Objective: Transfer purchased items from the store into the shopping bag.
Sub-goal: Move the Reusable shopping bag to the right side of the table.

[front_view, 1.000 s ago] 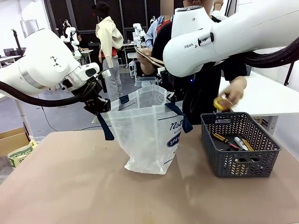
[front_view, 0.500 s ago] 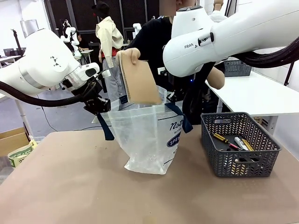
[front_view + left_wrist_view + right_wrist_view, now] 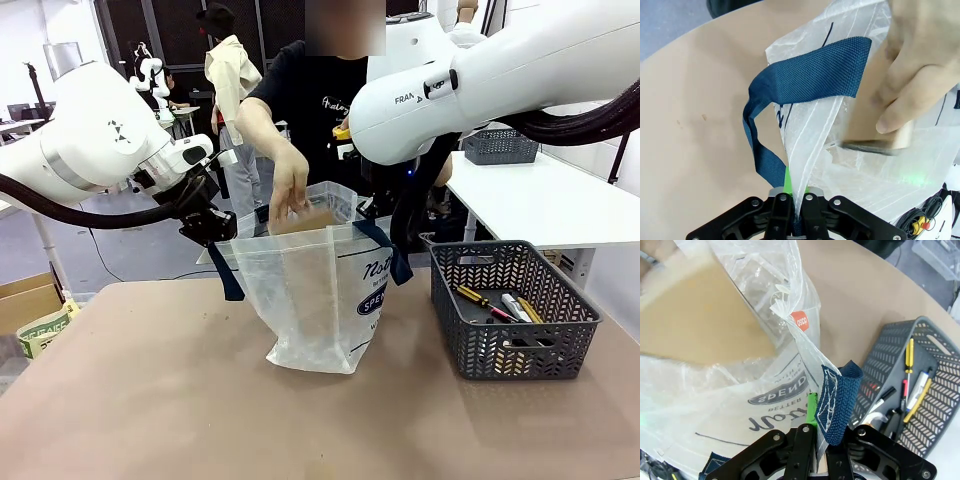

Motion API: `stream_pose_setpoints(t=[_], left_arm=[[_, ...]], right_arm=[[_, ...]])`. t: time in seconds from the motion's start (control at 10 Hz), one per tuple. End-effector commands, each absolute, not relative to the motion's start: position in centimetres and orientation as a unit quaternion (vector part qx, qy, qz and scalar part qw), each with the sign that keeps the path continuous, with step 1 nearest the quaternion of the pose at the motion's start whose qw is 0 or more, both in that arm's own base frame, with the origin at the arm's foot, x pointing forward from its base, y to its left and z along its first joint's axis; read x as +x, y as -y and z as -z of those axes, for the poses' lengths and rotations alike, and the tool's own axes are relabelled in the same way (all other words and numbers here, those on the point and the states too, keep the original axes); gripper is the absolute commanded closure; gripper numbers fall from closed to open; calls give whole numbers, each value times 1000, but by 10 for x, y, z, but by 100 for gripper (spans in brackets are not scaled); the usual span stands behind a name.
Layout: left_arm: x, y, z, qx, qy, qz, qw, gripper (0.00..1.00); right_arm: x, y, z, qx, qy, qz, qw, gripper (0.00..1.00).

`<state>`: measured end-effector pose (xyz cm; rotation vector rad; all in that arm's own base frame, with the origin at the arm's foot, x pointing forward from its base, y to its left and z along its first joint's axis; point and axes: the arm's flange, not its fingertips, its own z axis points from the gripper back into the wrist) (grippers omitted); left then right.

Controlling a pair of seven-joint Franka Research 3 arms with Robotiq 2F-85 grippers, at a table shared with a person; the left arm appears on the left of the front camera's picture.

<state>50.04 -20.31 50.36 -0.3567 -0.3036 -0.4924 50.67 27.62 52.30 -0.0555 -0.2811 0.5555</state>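
Shopping bag (image 3: 318, 300) stands at ctr of counter (image 3: 150, 400), mouth held open. Brown paper packet (image 3: 305, 225) is partway inside it, roughly upright, showing through the film. Person's hand (image 3: 290, 185) grips the packet's top from 12 o'clock, fingers at the bag mouth. Left gripper (image 3: 792, 192) is clamped tight on the bag rim at approx 10 o'clock, film pinched betw. its green pads, navy strap (image 3: 810, 75) looping just beside. Right gripper (image 3: 815, 432) is closed on the opposite rim at approx 2 o'clock, w/ the other strap (image 3: 840, 390) folded against its fingers. Basket (image 3: 515, 340) sits on the counter at 3 o'clock of the bag, near but apart. Inside it: yellow-and-black screwdriver (image 3: 485, 298) plus other small tools, not all clear. Person stands at far side, 12 o'clock.
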Motion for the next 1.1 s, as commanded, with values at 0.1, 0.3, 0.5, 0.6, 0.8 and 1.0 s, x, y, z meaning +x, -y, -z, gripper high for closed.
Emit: stream_pose_setpoints(t=[0.1,0.3,0.5,0.6,0.8,1.0], left_arm=[[501,201,-505,-175,150,240,943,100],[501,201,-505,-175,150,240,943,100],[501,201,-505,-175,150,240,943,100],[501,201,-505,-175,150,240,943,100],[501,201,-505,-175,150,240,943,100],[501,201,-505,-175,150,240,943,100]], right_arm=[[507,-275,-522,-28,138,-272,952,100],[507,-275,-522,-28,138,-272,952,100],[507,-275,-522,-28,138,-272,952,100],[507,-275,-522,-28,138,-272,952,100],[507,-275,-522,-28,138,-272,952,100],[507,-275,-522,-28,138,-272,952,100]])
